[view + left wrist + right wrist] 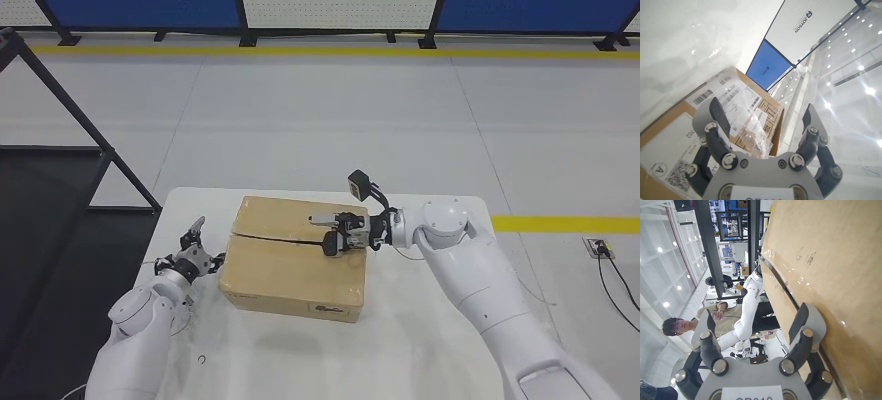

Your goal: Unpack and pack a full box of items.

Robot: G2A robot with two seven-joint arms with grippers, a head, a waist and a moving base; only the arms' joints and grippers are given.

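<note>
Though closed, tape-glossed brown box [285, 270]

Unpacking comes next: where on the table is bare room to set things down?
The table is bare along its near edge, in front of the box. Crowded: the box's left side, by the left gripper, and its top, under the right gripper.

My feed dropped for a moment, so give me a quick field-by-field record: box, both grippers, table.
box: cardboard, top flaps closed
seam: dark line across the box top, slightly gapped
table: white, box stands on it
left gripper: open, empty, beside the box's labelled side
right gripper: open, empty, over the box top at the seam, one finger close against the cardboard
</note>
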